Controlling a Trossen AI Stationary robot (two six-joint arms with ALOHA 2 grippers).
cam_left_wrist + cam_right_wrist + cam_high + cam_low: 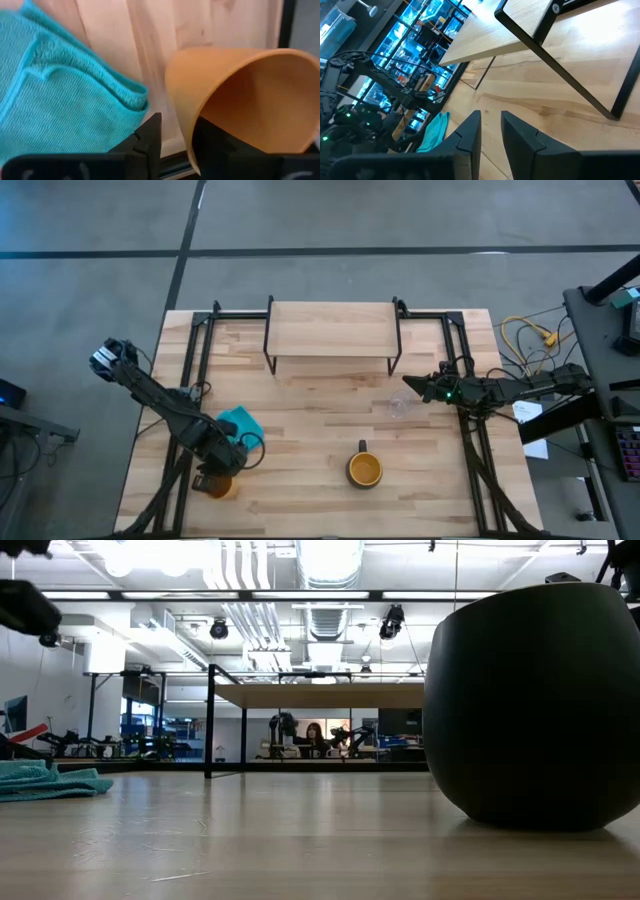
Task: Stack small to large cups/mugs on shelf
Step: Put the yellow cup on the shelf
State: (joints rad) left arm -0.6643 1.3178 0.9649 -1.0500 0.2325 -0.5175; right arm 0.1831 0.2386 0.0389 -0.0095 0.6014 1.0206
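Observation:
My left gripper [213, 476] is at the table's near left, closing on the handleless yellow-orange cup [224, 486], which fills the right half of the left wrist view [250, 95]. The teal cloth [241, 424] lies just beyond it. The dark mug [365, 469] with its yellow-orange inside stands on its base near the table's near edge, its handle toward the far side; it looms in the low view [530, 705]. The clear glass [400, 408] stands right of centre. My right gripper [412, 385], part open and empty, hovers beside the glass and near the shelf's [332, 330] right legs. My left gripper [175, 145] straddles the cup's wall at its rim [176, 107], one finger [220, 145] inside the cup and the other finger [149, 136] outside. The cup sits tilted, its mouth turned toward the wrist. Whether it rests on the table, I cannot tell.
Black metal frame rails [196, 370] run along both table sides, with cables [525, 335] off the right edge. The shelf board [530, 30] stands on thin black legs at the table's far middle. Bare tabletop [320, 420] lies between shelf and mug. A person [315, 735] shows far behind.

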